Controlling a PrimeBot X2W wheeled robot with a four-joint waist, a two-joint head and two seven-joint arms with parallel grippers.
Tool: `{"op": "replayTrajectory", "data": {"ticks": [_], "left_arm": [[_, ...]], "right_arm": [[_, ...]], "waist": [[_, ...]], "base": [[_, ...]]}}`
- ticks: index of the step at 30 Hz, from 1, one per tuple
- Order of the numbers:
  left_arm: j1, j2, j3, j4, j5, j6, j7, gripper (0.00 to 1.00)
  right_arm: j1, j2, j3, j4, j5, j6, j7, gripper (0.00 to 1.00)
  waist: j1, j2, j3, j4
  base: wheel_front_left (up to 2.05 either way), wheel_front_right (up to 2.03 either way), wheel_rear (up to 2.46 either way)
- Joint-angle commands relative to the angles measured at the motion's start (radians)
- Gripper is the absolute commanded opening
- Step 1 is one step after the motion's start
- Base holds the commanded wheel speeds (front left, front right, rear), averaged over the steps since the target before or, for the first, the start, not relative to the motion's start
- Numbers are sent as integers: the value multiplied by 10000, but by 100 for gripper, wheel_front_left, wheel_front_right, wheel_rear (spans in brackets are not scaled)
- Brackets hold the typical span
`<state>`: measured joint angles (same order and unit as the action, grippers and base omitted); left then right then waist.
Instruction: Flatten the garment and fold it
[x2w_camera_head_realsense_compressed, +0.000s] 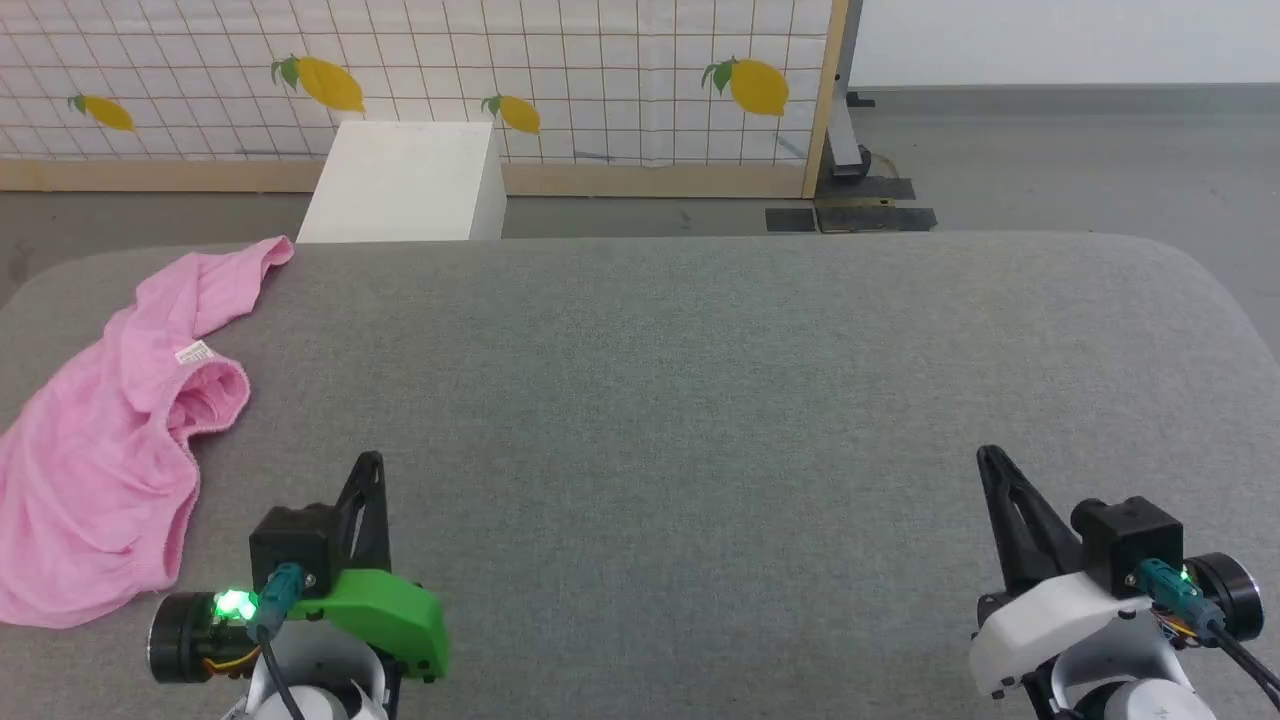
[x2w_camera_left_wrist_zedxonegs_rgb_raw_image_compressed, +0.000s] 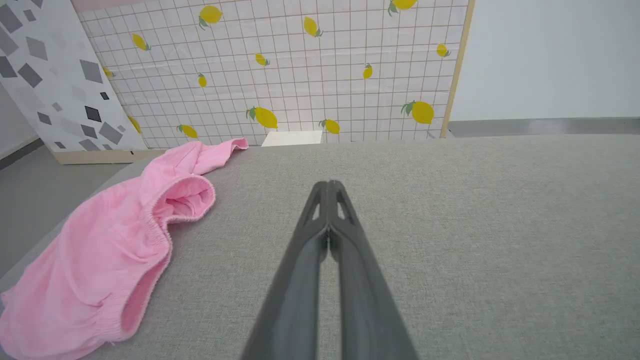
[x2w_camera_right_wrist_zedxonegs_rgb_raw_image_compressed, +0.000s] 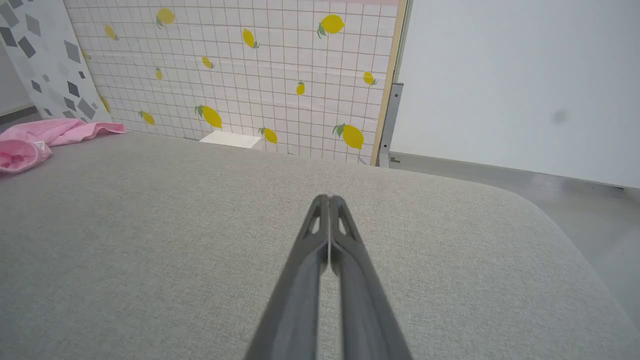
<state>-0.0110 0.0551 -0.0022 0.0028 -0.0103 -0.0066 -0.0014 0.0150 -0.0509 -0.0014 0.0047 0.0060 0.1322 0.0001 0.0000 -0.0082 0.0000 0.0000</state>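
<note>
Grey fabric-covered table (x2w_camera_head_realsense_compressed: 700, 400) with rounded corners, backed beyond its far edge by a lemon-print grid panel (x2w_camera_head_realsense_compressed: 600, 60). Crumpled along the table's left edge: the pink garment (x2w_camera_head_realsense_compressed: 100, 460), unfolded, one gathered opening gaping. Just past the table's far edge, a white box (x2w_camera_head_realsense_compressed: 405, 180). Over the table's near edge, left gripper (x2w_camera_head_realsense_compressed: 372, 462) and right gripper (x2w_camera_head_realsense_compressed: 988, 456), both pinched together, empty, well apart. On the garment, a small white label (x2w_camera_head_realsense_compressed: 195, 352).

The left gripper (x2w_camera_head_realsense_compressed: 370, 460) has a green shell (x2w_camera_head_realsense_compressed: 385, 612) and lit green lamp (x2w_camera_head_realsense_compressed: 235, 604), the right gripper (x2w_camera_head_realsense_compressed: 988, 455) a white shell (x2w_camera_head_realsense_compressed: 1050, 605); both have teal plugs (x2w_camera_head_realsense_compressed: 282, 585).
</note>
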Motion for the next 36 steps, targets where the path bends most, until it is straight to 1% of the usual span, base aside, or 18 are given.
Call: {"op": "replayTrajectory", "data": {"ticks": [1, 19, 26, 36], "left_arm": [[-2, 0, -2, 2, -4, -2, 0, 100], [9, -5, -133, 360, -254, 4, -323, 100], [7, 5, -138, 521, -380, 25, -472, 100], [19, 11, -147, 692, -544, 48, -678, 100]], "right_arm": [[2, 0, -2, 4, 4, 0, 0, 100], [128, 1, -44, 268, 350, -2, -330, 100], [160, 1, -58, 371, 493, -3, -476, 100], [204, 2, -92, 576, 679, -4, -683, 100]], "waist": [[0, 0, 0, 0], [0, 10, -2, 67], [0, 15, 6, 248], [0, 21, 16, 703]], "base": [[0, 0, 0], [0, 0, 0], [0, 0, 0], [0, 0, 0]]}}
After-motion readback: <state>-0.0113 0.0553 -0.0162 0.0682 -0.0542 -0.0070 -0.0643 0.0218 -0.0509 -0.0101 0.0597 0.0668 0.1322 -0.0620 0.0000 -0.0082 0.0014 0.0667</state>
